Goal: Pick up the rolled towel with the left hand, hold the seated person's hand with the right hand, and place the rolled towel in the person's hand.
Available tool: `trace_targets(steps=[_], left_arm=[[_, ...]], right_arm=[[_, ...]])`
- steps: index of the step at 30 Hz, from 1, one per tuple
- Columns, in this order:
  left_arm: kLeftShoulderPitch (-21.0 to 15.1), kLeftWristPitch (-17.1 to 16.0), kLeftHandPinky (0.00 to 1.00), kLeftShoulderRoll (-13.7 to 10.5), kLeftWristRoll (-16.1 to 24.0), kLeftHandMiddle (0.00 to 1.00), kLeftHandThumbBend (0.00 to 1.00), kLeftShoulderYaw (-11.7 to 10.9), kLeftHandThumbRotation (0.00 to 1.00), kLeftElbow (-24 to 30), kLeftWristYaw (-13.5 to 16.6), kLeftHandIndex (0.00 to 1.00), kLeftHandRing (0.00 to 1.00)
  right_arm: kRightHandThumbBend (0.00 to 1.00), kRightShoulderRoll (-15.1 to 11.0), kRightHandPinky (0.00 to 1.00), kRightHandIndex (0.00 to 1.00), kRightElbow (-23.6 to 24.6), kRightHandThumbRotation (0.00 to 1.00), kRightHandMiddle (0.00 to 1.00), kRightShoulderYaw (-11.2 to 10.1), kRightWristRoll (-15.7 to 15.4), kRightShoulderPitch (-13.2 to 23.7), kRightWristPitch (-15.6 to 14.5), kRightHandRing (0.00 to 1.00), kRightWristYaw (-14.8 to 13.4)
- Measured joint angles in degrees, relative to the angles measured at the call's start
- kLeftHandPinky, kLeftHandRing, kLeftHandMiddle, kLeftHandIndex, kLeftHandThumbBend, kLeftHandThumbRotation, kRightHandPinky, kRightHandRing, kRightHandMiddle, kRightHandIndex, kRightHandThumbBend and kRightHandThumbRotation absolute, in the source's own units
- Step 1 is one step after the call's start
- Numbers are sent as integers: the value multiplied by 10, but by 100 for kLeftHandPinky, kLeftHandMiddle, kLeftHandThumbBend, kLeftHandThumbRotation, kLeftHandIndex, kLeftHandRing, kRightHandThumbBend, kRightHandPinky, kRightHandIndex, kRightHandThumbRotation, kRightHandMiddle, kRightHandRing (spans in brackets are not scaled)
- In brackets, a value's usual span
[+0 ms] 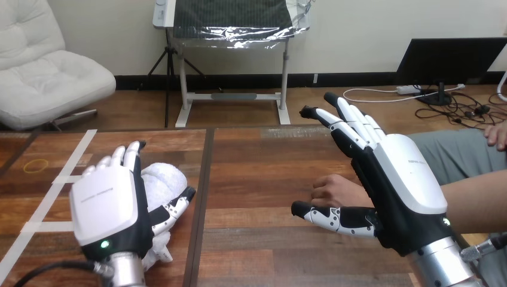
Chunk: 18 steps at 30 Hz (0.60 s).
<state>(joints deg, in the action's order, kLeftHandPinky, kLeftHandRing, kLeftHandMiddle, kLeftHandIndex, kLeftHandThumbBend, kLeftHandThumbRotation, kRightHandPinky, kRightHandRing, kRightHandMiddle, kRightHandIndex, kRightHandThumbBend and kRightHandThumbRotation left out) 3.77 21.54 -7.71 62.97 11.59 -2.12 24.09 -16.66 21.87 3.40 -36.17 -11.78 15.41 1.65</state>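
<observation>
wooden table [257, 179] runs across the view. left hand [107, 206] sits over the towel [160, 178] near the table's left side, fingers nearly straight, thumb lying on the roll. right hand [406, 179] is spread wide, fingers straight, just beside the person's hand [335, 190] resting on the wood; contact unclear.

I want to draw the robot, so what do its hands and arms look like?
The left hand and the right hand are both black, each with a smooth white shell on its back that carries small grey print. The fingers are jointed in black and white. A tiny green light glows on the left hand near the wrist. The forearms are round and shiny silver.
</observation>
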Motion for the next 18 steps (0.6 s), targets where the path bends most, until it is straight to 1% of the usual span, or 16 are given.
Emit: trace_targets(steps=[8, 13, 18], left_arm=[[-42, 8, 80, -6, -25, 89, 79, 0, 69, -70, -2, 88, 86], [-68, 14, 80, -9, -41, 90, 79, 2, 72, -106, -12, 90, 86], [-95, 25, 81, -13, -45, 91, 80, 8, 75, -141, -26, 92, 87]], right_arm=[[69, -6, 100, 89, 0, 12, 100, 0, 0, 0, -1, 100, 0], [69, -12, 100, 88, 0, 12, 100, 0, 0, 0, -1, 100, 0], [69, -14, 99, 88, 0, 12, 100, 0, 0, 0, -3, 100, 0]])
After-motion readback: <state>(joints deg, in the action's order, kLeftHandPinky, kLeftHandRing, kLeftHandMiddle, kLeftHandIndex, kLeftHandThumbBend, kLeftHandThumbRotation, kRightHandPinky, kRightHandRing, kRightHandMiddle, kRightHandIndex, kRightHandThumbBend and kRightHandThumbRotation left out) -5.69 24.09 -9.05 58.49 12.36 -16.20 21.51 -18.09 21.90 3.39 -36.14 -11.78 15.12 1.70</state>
